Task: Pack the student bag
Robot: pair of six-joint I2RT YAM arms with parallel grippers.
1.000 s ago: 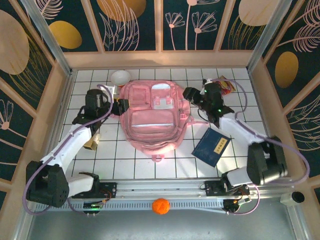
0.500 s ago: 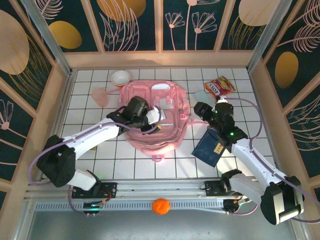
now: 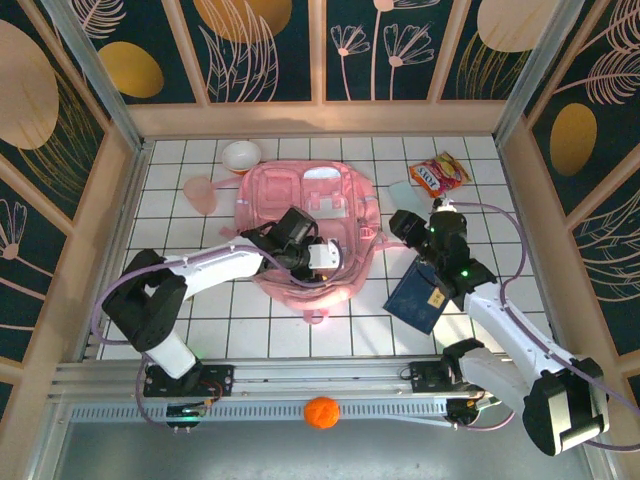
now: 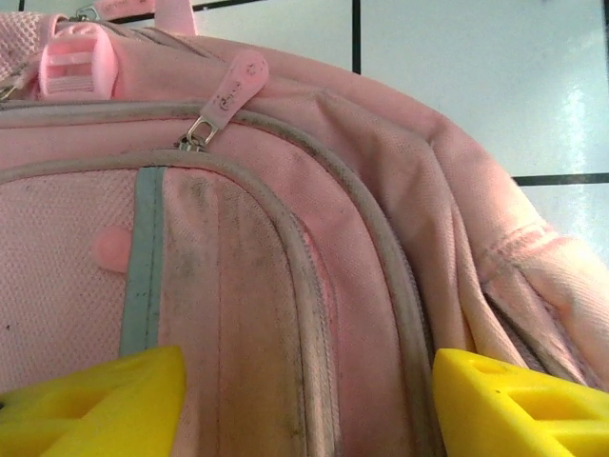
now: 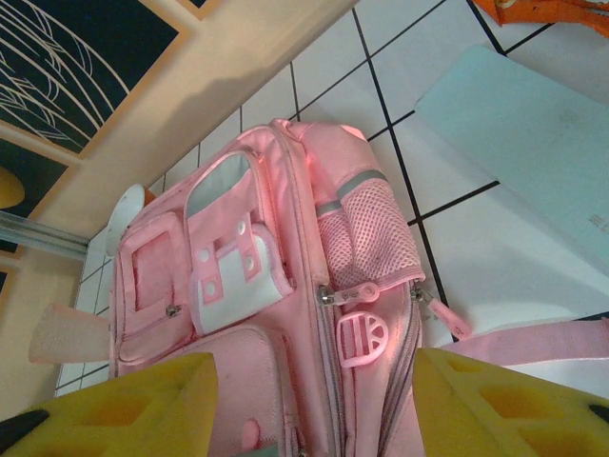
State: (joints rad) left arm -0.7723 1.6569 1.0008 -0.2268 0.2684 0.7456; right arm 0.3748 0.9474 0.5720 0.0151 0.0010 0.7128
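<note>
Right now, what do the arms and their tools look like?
Both match: the left arm and right arm have white shells with black joints, and a lilac cable loops along each. A green light glows near the right arm's wrist. The left tool and right tool carry bright yellow fingers with moulded recesses.

Student bag (image 3: 290, 190) central, bowl (image 3: 241, 156) behind it, book (image 3: 412, 300) to its right

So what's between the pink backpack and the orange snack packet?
A pale blue flat sheet lies between the pink fabric backpack and the orange snack packet, clearest in the right wrist view.
</note>
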